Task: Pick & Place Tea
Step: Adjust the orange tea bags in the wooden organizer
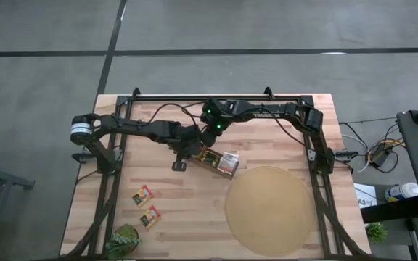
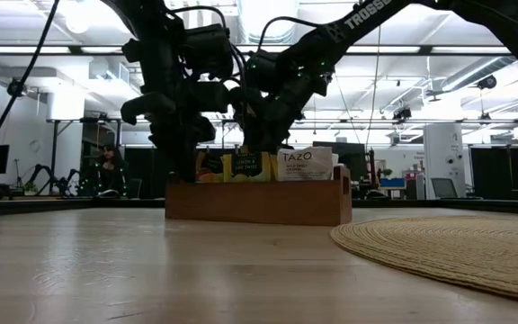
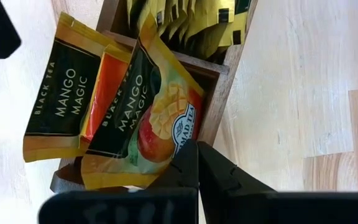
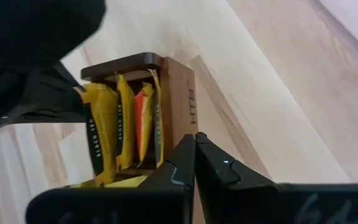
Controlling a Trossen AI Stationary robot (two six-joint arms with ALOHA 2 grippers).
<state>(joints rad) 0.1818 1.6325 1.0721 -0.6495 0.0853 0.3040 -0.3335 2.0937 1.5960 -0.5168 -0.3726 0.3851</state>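
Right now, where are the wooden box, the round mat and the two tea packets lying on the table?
Wooden box (image 2: 254,202), low view, front wall.
Round mat (image 1: 268,210), high view, centre.
Two tea packets (image 1: 143,196), high view, upper packet's face.

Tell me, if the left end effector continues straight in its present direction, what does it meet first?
Probably the Mango Magic tea sachet in the wooden box; the shut left end effector points at it, though depth is unclear.

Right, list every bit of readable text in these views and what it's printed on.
"BLACK TEA MANGO MAGIC": two orange-yellow sachets in the wooden box, left wrist view.
"BLACK TEA": yellow sachet, right wrist view.
"TAZO": white sachet in the box, low view; smaller lines beneath are unreadable.
"TROSSEN", partly cut off: robot arm, low view.
Loose sachets on the table: too small.
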